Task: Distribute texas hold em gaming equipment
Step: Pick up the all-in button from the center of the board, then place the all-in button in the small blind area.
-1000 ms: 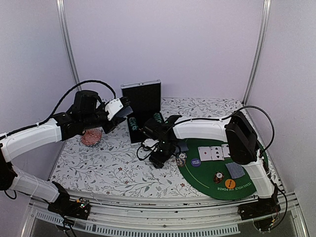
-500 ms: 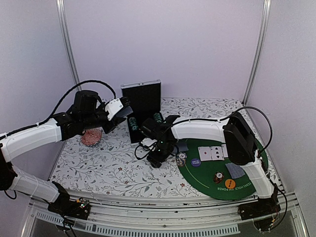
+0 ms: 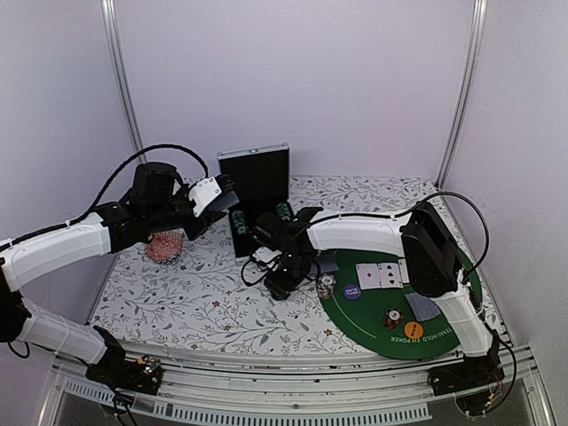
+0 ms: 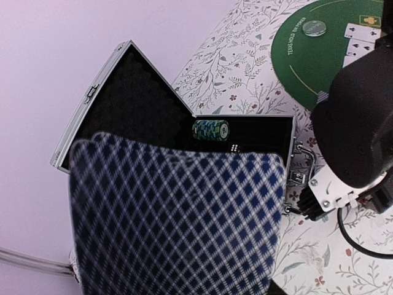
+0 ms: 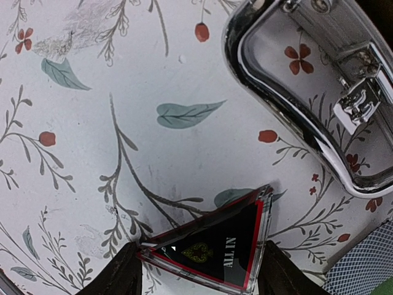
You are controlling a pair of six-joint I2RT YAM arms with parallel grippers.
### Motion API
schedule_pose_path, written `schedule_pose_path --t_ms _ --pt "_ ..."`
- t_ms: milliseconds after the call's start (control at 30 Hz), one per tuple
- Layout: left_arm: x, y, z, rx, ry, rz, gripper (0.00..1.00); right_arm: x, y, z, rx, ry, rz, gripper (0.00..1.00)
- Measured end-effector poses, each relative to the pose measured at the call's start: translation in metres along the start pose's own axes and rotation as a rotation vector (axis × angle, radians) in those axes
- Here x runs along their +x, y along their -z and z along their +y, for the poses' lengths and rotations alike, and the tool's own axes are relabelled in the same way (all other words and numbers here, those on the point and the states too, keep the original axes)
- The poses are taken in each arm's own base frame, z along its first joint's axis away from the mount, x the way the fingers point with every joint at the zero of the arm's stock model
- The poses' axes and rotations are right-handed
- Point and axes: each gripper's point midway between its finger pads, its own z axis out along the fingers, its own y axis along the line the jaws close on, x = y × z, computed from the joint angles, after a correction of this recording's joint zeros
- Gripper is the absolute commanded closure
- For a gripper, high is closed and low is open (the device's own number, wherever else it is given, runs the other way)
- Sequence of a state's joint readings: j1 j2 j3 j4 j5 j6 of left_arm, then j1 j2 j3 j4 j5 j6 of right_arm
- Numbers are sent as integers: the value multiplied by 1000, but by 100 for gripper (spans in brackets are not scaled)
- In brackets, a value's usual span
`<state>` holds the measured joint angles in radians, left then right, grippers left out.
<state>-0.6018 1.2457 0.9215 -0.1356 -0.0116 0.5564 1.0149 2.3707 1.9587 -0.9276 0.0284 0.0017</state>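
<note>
We are part way through the job. On the green mat (image 3: pixel 364 315) we see face-up cards (image 3: pixel 382 275), face-down cards (image 3: pixel 423 306), a purple button (image 3: pixel 352 290), an orange button (image 3: pixel 412 330) and a small pile of chips (image 3: pixel 392 318). So some pieces are in place.

More is left to do. The triangle marker (image 5: pixel 212 249) lies on the flowery table (image 5: pixel 92 123), near the shiny handle (image 5: pixel 236 52) of the case, not on the mat. The right gripper (image 5: pixel 204 273) has one finger at each end of it. They look like they touch it, so we think it is pinching the marker.

The left gripper (image 3: pixel 211 197) is up in the air near the open case (image 4: pixel 141 117), pinching a fan of cards (image 4: pixel 178 221) with blue checked backs. These need handing out, we think. Green chips (image 4: pixel 210 129) sit in the case. A red thing (image 3: pixel 164 247) that looks like a basket lies on the table far to the left.
</note>
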Motion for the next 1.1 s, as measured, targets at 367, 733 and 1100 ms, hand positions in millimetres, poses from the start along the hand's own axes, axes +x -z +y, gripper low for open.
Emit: schedule_pose_path --t_ms 367,733,1100 --pt "0 0 0 0 0 0 63 -6 10 3 -19 -11 -24 56" --pt "0 0 0 0 0 1 63 -47 122 0 -84 -36 -294 57" --pt "0 0 0 0 0 1 63 8 161 -118 20 -371 -316 57"
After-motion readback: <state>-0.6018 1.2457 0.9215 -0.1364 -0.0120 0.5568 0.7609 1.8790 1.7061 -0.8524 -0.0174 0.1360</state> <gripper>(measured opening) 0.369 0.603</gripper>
